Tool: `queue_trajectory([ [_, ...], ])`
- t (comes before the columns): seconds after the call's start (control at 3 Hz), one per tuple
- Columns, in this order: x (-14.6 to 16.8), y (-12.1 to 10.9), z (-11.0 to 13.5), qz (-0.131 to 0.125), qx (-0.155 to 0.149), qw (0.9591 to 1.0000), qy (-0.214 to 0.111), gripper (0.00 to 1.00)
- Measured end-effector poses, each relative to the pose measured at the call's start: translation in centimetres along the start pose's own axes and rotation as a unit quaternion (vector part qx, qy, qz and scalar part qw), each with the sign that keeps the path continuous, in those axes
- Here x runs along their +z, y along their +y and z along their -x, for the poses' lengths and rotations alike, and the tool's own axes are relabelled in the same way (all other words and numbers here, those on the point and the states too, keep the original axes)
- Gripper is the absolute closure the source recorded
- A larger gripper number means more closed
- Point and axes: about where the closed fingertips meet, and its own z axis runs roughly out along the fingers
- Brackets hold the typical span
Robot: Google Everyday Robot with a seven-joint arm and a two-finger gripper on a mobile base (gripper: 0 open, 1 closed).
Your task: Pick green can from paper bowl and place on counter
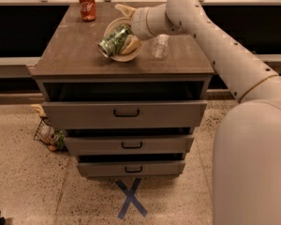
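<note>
The green can (112, 41) lies tilted, its silver end pointing to the front left, just above the counter (75, 50). My gripper (126, 28) is at the counter's middle back, still open around the can's far end, with one pale finger above it and one below. The paper bowl (129, 56) is tipped up on its edge behind and under the can, its lower rim on or close to the counter.
A red cola can (87, 4) stands at the counter's back left. A clear plastic bottle (160, 46) lies just right of the bowl, under my arm. The cabinet's drawers (126, 112) stick out slightly. A wire basket (49, 135) sits on the floor at left.
</note>
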Motion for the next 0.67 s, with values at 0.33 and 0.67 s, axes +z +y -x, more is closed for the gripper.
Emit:
queue_trajectory([
  [0.33,0.0,-0.1,-0.2,0.004,0.009,0.9999,0.001,0.41],
  [0.67,-0.5,-1.7,-1.7,-0.014,0.043,0.9985,0.029,0.4],
])
